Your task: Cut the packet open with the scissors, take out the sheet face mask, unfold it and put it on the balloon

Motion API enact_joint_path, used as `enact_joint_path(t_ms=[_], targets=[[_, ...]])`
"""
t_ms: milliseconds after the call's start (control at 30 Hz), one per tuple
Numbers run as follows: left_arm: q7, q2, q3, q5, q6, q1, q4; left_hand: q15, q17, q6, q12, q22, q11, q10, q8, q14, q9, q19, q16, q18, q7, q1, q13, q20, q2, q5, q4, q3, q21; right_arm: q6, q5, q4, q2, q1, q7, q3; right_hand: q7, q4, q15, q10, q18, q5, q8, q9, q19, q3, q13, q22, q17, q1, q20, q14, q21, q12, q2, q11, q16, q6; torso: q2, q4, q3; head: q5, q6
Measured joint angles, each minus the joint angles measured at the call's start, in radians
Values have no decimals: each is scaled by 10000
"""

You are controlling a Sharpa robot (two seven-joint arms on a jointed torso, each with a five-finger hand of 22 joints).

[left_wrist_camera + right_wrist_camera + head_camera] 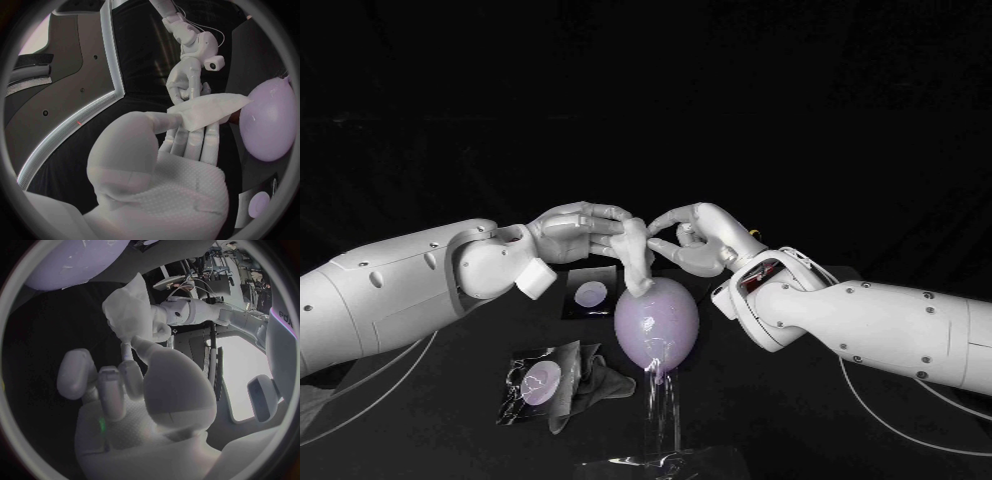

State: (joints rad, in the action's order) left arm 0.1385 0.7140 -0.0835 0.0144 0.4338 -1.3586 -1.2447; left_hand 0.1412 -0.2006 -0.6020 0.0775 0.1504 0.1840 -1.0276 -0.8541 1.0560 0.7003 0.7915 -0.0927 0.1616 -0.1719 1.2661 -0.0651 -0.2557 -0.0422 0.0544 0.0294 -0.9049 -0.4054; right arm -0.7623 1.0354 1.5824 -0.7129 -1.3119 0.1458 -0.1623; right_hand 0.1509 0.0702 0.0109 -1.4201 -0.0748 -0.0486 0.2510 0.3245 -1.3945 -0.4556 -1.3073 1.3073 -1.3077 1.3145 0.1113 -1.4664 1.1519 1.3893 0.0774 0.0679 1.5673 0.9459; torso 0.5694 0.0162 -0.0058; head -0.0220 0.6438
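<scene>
mask [635, 258]: held at the top of balloon [656, 320] (folded)
left hand [574, 232]: mask pinched by fingers
right hand [692, 238]: mask pinched likewise

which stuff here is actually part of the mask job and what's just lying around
In the job: sheet mask, pinched by the left hand and right hand; balloon; opened packet, crumpled.
Lying about, as far as I can tell: flat dark packet beside the balloon.
</scene>
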Motion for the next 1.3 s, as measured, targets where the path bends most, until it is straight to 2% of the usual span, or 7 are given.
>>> enact_joint_path(t_ms=[200,300,400,600,700,867,1300], targets=[[-1,1,0,-7,31,0,0,1,0,0,0,-2,0,0,0,0,-8,0,0,-1,0,0,0,0,0,1,0,0,0,-16,-99,15,-4,0,116,0,-107,-48,-62,-132,2,0,10,14,-61,-50,-3,3,4,84,-61,14,238,146,-188,-52,0,193,0,0,0,-11,3],[-3,1,0,-19,43,0,0,1,0,0,0,-2,0,0,-1,0,-8,0,0,-1,0,0,0,0,0,3,0,0,0,-62,-158,22,-10,0,177,0,-251,-144,-188,-324,5,0,285,132,-166,-146,-7,5,4,188,-167,2,469,348,-292,-181,-2,503,0,-1,0,-24,4],[-5,1,0,-31,52,0,2,1,1,0,0,-2,0,0,-1,-1,-8,0,0,-2,0,0,0,0,0,12,-1,0,0,-125,-206,27,-15,0,221,0,-387,-212,-224,-396,7,0,462,213,-210,-180,-10,7,3,253,-211,-4,566,375,-357,-252,-7,640,0,-3,0,-31,2],[-9,1,0,-50,62,0,4,1,2,0,0,-2,0,0,-2,-1,-7,0,0,84,0,0,0,0,0,13,-1,-1,0,-298,-275,36,-24,0,258,0,-512,-384,-399,-462,62,10,863,429,-345,-220,-10,7,0,308,-346,-2,806,548,-411,-362,-9,832,0,-3,0,-36,-1],[-11,3,0,-56,64,0,4,1,2,0,0,-2,0,0,-3,-1,-7,0,0,103,0,0,0,0,0,19,-1,-1,0,-385,-284,38,-30,0,258,0,-532,-456,-473,-465,63,29,1132,477,-397,-291,-6,7,-5,319,-398,3,884,656,-422,-429,-18,852,0,-3,-1,-37,-1],[-14,7,0,-64,64,0,6,2,3,1,0,-2,0,0,-12,-2,-7,0,0,103,0,0,0,0,0,-4,-1,-1,0,-503,-273,40,-38,0,214,0,-570,-524,-475,-447,65,49,1327,480,-432,-358,0,5,-5,318,-434,2,966,718,-420,-448,-6,814,0,-1,0,-50,0],[-25,5,0,-73,61,0,-33,2,-8,1,-44,-13,0,0,-22,-2,-85,6,0,98,0,54,0,5,-52,-3,-2,-2,0,-692,-4,77,-23,0,-118,1,-617,-556,-541,-465,68,23,1558,481,-465,-555,-6,1,2,317,-468,-1,1099,824,-418,-500,-1,755,3,-4,0,-89,2]])
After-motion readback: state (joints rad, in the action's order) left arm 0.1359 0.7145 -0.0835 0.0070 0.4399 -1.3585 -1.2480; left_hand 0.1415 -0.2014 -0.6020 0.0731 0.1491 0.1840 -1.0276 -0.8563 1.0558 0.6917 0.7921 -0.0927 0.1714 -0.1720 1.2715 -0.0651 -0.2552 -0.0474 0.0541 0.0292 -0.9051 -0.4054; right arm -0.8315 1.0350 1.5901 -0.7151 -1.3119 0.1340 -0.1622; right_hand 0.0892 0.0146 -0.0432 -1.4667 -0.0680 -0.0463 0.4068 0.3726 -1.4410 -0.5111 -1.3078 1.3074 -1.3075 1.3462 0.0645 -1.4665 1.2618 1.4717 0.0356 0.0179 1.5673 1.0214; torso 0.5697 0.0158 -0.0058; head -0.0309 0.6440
